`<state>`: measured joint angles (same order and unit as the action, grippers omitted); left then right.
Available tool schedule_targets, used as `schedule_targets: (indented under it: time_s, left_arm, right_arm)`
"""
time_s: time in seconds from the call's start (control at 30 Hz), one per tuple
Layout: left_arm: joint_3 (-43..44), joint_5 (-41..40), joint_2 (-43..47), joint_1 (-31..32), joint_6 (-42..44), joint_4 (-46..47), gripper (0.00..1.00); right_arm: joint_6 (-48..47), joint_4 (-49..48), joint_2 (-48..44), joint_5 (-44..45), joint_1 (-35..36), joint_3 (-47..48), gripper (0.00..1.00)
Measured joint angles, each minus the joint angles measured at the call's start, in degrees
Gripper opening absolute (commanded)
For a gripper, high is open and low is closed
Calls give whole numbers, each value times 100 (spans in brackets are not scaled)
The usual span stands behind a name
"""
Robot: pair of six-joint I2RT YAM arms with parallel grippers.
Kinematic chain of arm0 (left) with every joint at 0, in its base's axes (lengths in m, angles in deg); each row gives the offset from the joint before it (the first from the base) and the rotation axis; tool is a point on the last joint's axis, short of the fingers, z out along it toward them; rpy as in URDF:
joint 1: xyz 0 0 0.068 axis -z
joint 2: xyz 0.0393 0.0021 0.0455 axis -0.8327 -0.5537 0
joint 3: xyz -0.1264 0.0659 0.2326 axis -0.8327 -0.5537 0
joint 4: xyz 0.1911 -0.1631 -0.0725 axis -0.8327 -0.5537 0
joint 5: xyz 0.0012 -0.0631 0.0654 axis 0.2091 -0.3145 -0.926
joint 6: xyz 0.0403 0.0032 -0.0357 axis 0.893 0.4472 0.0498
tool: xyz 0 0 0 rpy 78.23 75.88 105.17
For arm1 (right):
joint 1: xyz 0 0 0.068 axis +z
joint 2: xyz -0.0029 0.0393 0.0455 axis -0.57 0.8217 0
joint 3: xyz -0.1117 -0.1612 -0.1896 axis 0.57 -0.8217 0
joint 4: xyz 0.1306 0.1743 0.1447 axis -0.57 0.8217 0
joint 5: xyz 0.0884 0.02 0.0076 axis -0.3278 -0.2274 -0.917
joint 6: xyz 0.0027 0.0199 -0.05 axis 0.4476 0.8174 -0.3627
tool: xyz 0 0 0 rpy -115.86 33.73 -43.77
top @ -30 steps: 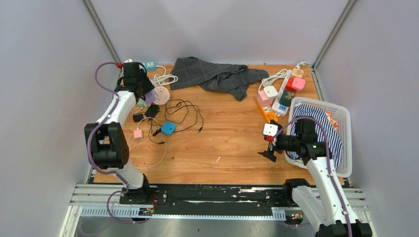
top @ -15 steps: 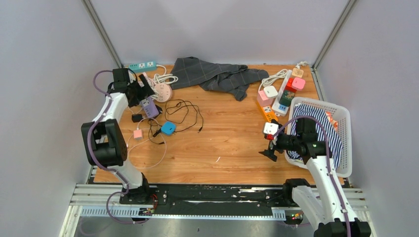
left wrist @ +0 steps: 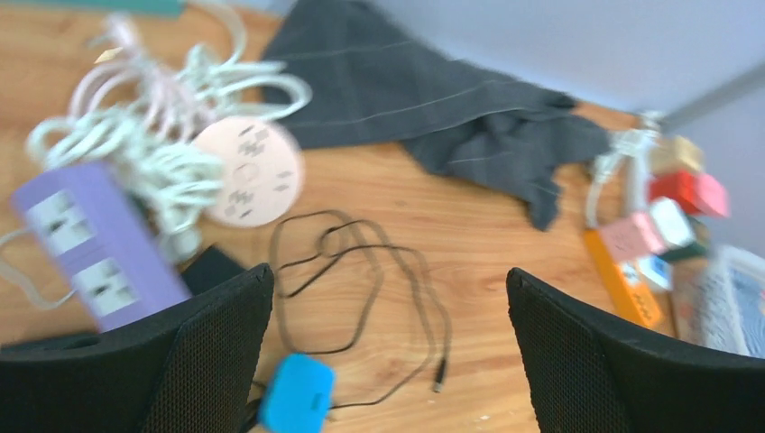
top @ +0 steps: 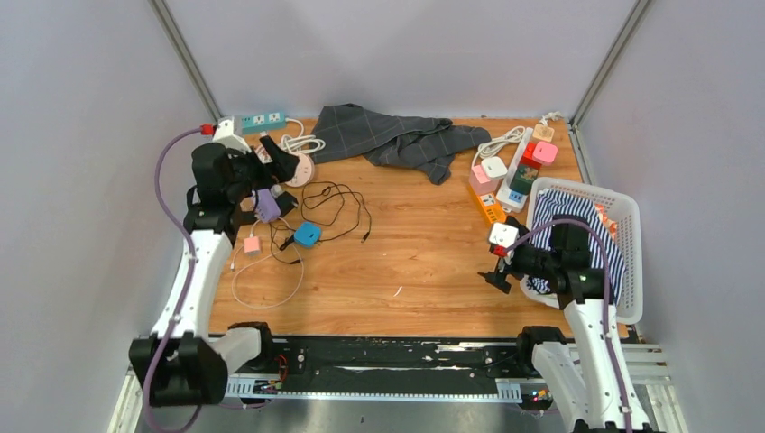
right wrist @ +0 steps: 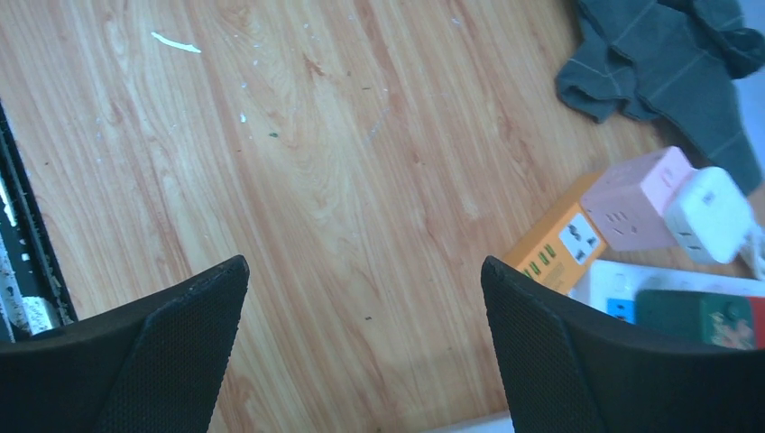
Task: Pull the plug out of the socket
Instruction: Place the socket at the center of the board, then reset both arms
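My left gripper (top: 281,180) is open and empty, raised over the left clutter; in its wrist view (left wrist: 388,273) bare wood and a black cable (left wrist: 361,280) lie between the jaws. A purple power strip (left wrist: 99,244) lies just left of the left finger, next to a round pink socket (left wrist: 248,171) with white cord. A blue adapter (left wrist: 296,395) lies by the left finger. My right gripper (top: 499,257) is open and empty over bare wood (right wrist: 364,262). An orange strip (right wrist: 564,239) carrying a pink cube plug (right wrist: 636,198) lies ahead to its right.
A grey cloth (top: 392,135) lies at the back. A white strip (top: 519,167) with pink, red and green plugs and a white adapter (top: 493,167) sits at the back right. A white basket (top: 631,225) of striped cloth stands right. A teal strip (top: 257,119) lies back left.
My left arm has swung back toward the near left and its gripper has turned right; the purple strip has shifted slightly nearer. My right gripper has drifted slightly right.
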<state>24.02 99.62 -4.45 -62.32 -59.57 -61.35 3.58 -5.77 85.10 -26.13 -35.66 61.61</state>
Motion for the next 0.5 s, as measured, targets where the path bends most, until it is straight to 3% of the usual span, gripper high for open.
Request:
schedule_targets:
  time_s: [0.13, 0.23, 0.33, 0.5]
  left_arm:
    - [-61, 57, 1058, 804, 271, 109, 100]
    - [149, -232, 1764, 2081, 905, -125, 100]
    - [409, -933, 2256, 3333, 1679, -538, 100]
    - [94, -2164, 3075, 4192, 2450, -876, 100]
  right_arm:
    - [393, 48, -479, 358, -39, 289, 100]
    - [831, 26, -911, 599, -48, 669, 100]
    - [1434, -118, -1261, 684, -50, 979, 100]
    - [2756, -474, -1360, 920, -61, 1482, 100]
